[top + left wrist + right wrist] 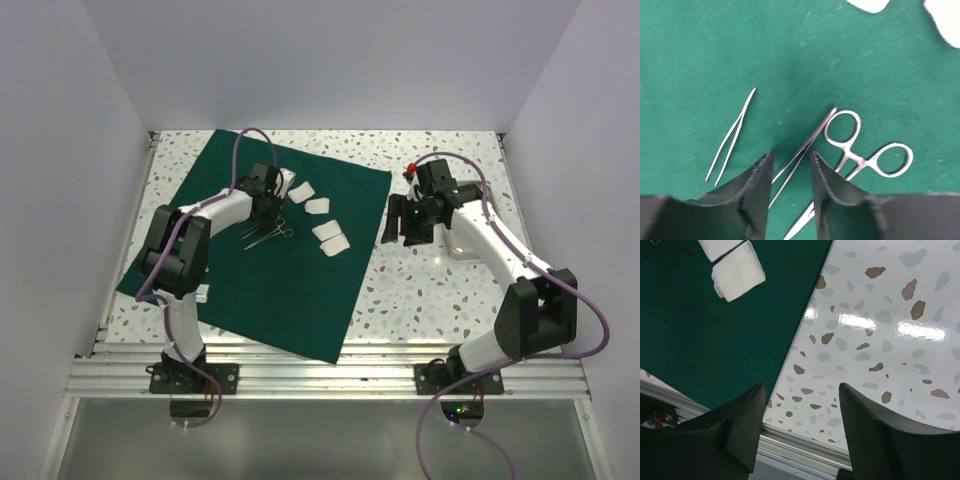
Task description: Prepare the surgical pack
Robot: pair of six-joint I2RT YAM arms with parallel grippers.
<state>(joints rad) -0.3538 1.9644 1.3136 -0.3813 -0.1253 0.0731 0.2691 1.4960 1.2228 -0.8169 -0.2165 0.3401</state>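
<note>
One hemostat (pixel 858 160) — tip clear of left gripper (pixel 791 157).

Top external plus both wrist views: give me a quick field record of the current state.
cloth: green cloth spread flat on the table
gauze: white gauze pads in a row on the cloth
instruments: tweezers, long forceps and ring-handled clamp, all lying on the cloth
left gripper: jaws apart, straddling the long forceps; contact unclear
right gripper: open, empty, over bare table beside the cloth edge
</note>
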